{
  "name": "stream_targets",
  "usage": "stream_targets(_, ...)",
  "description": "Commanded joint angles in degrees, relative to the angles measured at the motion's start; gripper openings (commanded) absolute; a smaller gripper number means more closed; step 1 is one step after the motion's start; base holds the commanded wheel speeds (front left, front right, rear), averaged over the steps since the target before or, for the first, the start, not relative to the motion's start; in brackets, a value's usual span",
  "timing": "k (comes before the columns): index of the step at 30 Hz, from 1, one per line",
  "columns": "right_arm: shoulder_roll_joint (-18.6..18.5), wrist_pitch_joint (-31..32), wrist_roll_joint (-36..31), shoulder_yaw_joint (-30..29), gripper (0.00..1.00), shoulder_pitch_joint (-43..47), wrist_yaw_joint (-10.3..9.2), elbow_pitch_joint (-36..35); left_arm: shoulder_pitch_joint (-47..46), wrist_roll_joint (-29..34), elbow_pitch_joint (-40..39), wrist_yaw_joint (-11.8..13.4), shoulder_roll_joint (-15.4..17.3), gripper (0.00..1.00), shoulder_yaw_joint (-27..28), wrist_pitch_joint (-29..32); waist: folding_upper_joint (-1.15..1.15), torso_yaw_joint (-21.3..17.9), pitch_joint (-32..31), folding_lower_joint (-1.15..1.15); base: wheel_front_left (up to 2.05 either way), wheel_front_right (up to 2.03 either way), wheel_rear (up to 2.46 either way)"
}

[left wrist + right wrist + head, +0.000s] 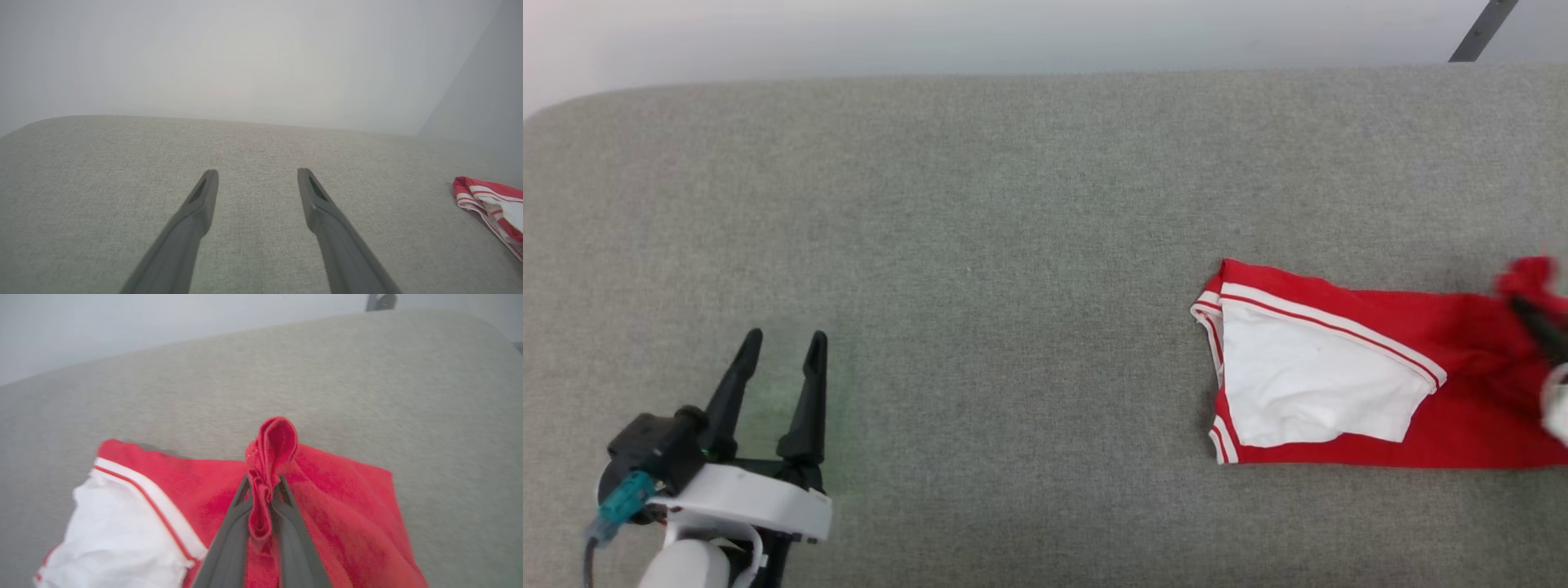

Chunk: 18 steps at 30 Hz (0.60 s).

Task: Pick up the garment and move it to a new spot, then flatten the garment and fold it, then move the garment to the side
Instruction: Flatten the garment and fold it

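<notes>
I find the garment (1339, 384) lying flat on the right side of the grey cloth-covered desk (1013, 204). Its long axis runs left to right, with the white, striped end pointing left. The right end effector (264, 482) is clamped on a bunched red fold at the garment's right end. The left end effector (786, 336) stands apart and empty, well clear of the cloth. I judge the garment soft, light and limp, so it will drape and drag. Hems and corners look like the best places to take hold.

Looks bright, soft and even, with faint shadow beside the garment (1307, 384), motion blur at the head view's right edge and a hazy, washed-out wall (245, 61).
</notes>
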Motion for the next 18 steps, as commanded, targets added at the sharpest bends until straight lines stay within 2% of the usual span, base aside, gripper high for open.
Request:
stream_targets(1, 1.78, 1.42, 0.23, 1.6, 0.0, 0.9, 0.0, -3.1, 0.39, -0.31, -0.09, -0.13, -0.4, 1.0, -0.2, 0.03, 0.0, 0.28, -0.12, 0.0, 0.0, 0.0, 0.0)
stream_targets(4, 4.78, 4.77, -0.82, 5.64, 0.0, 0.9, 0.0, -9.23, -0.03, -0.66, -0.26, -0.13, -0.56, 1.0, -0.91, 0.03, 0.0, 1.1, -0.07, 0.0, 0.0, 0.0, 0.0)
stream_targets(8, 8.34, 7.55, -2.38, 10.03, 0.0, -1.82, 0.0, -12.56, -0.69, -1.09, -0.45, -0.13, -0.95, 1.0, -1.48, 0.03, 0.0, 2.41, 0.36, 0.0, 0.0, 0.0, 0.0)
stream_targets(12, 9.79, 7.66, -3.83, 12.54, 0.0, -4.12, 0.0, -11.59, -1.07, -1.17, -0.37, -0.13, -1.35, 1.0, -1.77, 0.03, 0.0, 3.49, 0.73, 0.0, 0.0, 0.0, 0.0)
stream_targets(18, 11.97, 5.36, -6.07, 15.58, 0.0, -7.53, 0.01, -4.1, -2.27, -1.46, -0.24, -0.13, -2.28, 1.0, -2.43, 0.03, 0.0, 5.96, 2.17, 0.0, 0.0, 0.0, 0.0)
